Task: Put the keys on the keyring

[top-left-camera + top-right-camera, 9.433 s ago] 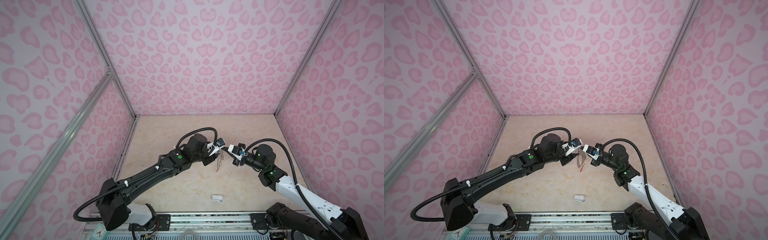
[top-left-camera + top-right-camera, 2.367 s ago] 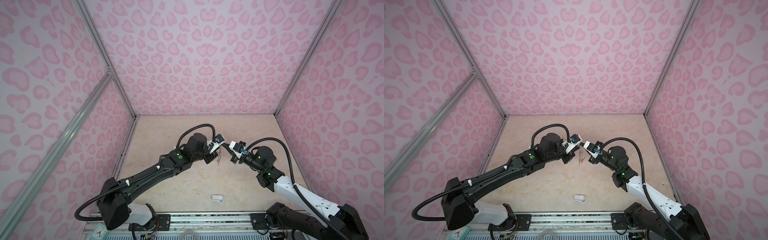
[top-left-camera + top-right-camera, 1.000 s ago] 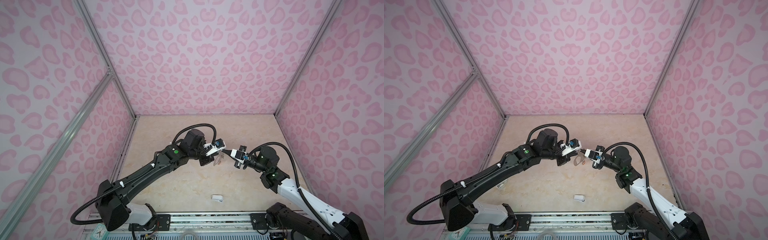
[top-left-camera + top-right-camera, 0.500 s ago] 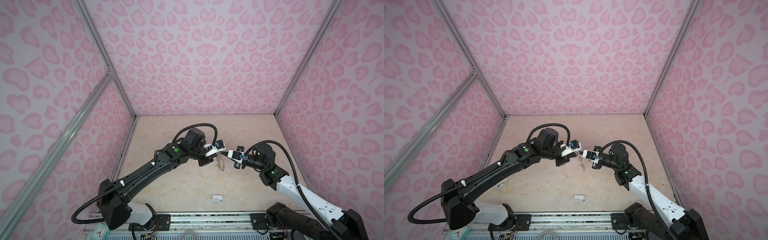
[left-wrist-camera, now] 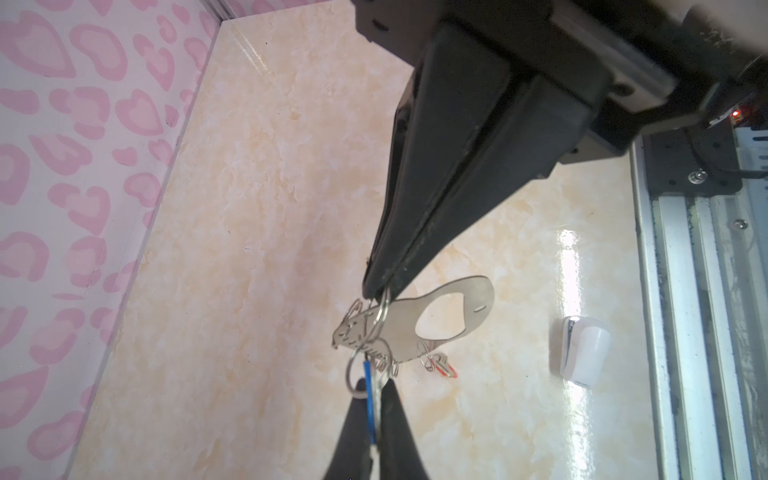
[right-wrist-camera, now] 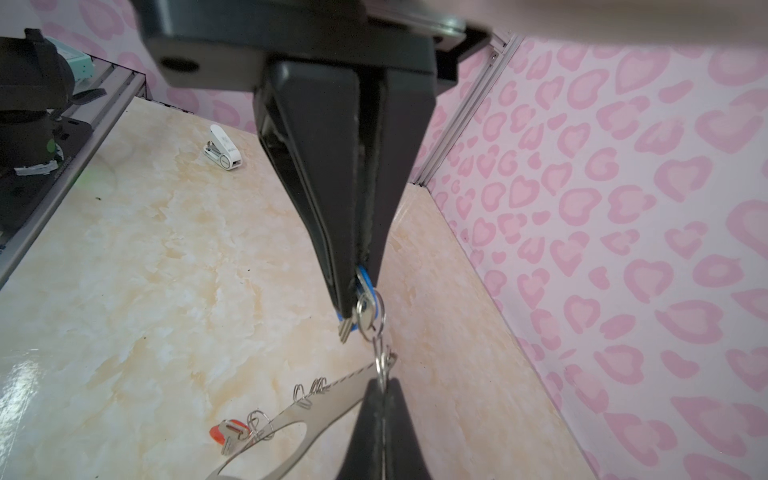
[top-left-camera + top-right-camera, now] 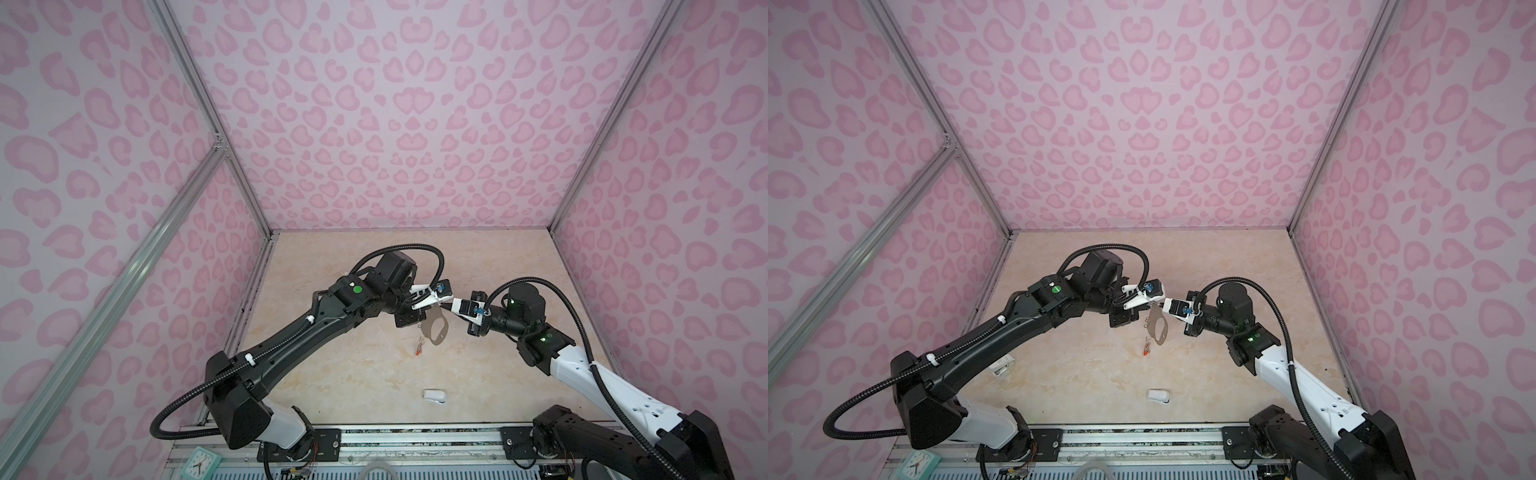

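Grey-brown metal keyring (image 7: 436, 330), centre of both top views, held above the floor: your left gripper (image 5: 380, 291) is clamped tight on its edge. Blue-tagged key (image 6: 365, 303): pinched in your closed right gripper (image 6: 353, 309), just beside the keyring. Orange-tagged key (image 7: 419, 350): hangs at the keyring's lower left.

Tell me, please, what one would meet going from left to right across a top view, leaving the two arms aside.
Teal clock → small white stapler → orange-tagged key → white rounded object.
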Robot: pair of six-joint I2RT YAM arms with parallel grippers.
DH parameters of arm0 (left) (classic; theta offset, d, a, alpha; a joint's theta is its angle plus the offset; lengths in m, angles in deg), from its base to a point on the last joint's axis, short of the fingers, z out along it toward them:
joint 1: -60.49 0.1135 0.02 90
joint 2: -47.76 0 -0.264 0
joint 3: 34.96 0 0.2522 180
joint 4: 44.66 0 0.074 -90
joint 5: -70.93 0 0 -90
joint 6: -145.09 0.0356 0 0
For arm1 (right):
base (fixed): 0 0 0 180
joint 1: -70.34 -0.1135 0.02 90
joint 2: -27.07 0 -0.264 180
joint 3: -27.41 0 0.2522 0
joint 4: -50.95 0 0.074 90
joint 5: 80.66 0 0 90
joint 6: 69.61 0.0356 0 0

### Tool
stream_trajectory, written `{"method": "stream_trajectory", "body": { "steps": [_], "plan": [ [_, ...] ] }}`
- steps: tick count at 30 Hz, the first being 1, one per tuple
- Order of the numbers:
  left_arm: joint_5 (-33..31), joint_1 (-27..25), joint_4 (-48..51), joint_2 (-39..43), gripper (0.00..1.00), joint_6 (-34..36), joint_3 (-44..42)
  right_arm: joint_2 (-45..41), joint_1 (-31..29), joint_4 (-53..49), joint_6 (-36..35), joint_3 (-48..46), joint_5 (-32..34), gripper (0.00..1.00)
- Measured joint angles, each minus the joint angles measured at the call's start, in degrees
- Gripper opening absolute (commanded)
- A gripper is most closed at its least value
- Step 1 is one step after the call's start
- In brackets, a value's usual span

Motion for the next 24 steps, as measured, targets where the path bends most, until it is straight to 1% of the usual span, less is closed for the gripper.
{"method": "stream_trajectory", "body": {
  "steps": [6,11,13,21,24],
  "plan": [
    [-2.21,-0.59,4.04,-2.93,0.03,1.60,3.85,1.07,0.15,0.00,-0.07,0.00,-0.11,0.00],
    [-2.69,-0.68,4.79,-3.41,0.03,1.66,5.07,1.73,0.44,0.42,0.66,0.00,-0.70,0.00],
    [-2.75,-0.70,5.09,-3.43,0.03,1.66,5.53,2.14,0.92,0.72,1.11,0.00,-1.92,0.00],
    [-2.75,-0.83,4.98,-3.52,0.03,1.77,6.43,2.93,2.84,1.95,5.11,0.74,-7.65,0.00],
    [-1.86,-1.27,5.16,-3.30,0.03,4.11,5.22,2.14,3.80,3.28,8.44,0.33,-7.69,0.00]
  ]
}}
